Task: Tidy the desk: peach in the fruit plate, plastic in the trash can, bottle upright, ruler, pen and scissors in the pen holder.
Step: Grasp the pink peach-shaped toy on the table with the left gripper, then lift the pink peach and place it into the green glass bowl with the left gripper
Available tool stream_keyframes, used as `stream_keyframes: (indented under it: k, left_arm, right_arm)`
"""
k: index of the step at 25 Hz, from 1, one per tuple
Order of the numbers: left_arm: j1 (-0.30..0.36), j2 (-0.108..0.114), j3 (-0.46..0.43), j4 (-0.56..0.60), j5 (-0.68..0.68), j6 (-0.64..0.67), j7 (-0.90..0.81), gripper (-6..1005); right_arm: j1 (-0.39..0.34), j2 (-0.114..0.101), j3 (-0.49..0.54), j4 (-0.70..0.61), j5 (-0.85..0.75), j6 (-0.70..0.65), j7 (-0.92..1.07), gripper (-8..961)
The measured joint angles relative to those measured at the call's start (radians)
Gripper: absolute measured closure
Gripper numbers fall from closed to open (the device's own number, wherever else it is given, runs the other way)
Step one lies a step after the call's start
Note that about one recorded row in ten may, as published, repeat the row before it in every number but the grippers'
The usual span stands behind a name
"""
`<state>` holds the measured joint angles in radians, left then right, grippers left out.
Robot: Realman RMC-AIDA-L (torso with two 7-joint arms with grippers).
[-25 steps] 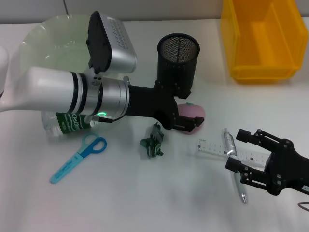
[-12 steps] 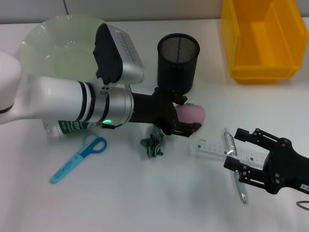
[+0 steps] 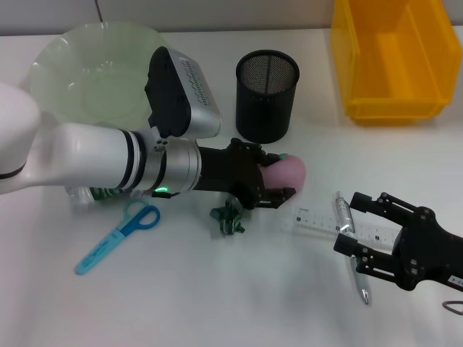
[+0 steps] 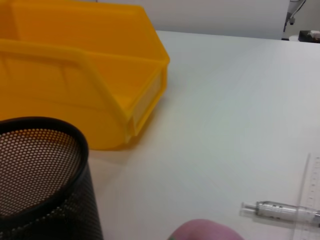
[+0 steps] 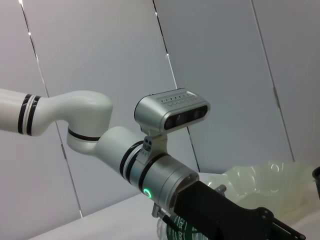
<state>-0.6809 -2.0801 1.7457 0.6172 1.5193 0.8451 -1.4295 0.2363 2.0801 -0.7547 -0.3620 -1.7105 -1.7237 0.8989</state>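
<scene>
Peach [image 3: 286, 172], pink, round, resting on table; left gripper [image 3: 273, 182] open around it, beside pen holder [image 3: 267, 95].

The head camera is looking forward and down on the whole desk from above, at a middle distance, and it is seeing both arms. The left wrist camera is sitting low and very near, just behind the left gripper [image 3: 278, 182], and it is facing past the peach [image 4: 205, 230] toward the pen holder [image 4: 42, 180], the yellow bin [image 4: 80, 65] and the pen [image 4: 280, 211], which the head view is also showing. The right wrist camera is facing away from the right gripper [image 3: 362, 235] and upward across the desk, toward the wall panels [image 5: 220, 65], and with the head view it is sharing the left arm [image 5: 155, 170] and the fruit plate [image 5: 270, 180].
</scene>
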Motion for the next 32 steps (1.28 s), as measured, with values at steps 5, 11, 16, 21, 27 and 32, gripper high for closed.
stream_keyframes:
  k: [5,11,16,21,27,32]
  left_arm:
    - [0.001,0.0,-0.002,-0.001,-0.009,-0.014,-0.003,331]
    - [0.003,0.0,-0.006,0.001,-0.011,-0.023,-0.008,529]
    - [0.007,0.0,-0.011,0.008,-0.015,-0.027,-0.022,769]
    - [0.057,0.004,-0.055,0.08,-0.052,-0.017,-0.033,840]
    - [0.177,0.012,-0.133,0.249,-0.051,0.037,-0.034,847]
    - [0.262,0.014,-0.239,0.347,-0.052,0.13,-0.033,846]
  right_arm:
    - [0.0,0.0,0.0,0.001,0.0,0.0,0.0,184]
    - [0.002,0.0,0.0,0.002,0.0,0.004,0.0,185]
    - [0.003,0.0,0.0,0.002,0.0,0.01,0.0,185]
    - [0.003,0.0,0.001,0.002,0.0,0.012,0.001,186]
    - [0.003,0.0,0.009,0.001,0.001,0.012,0.002,186]
    - [0.007,0.001,0.007,0.001,0.005,0.008,0.002,186]
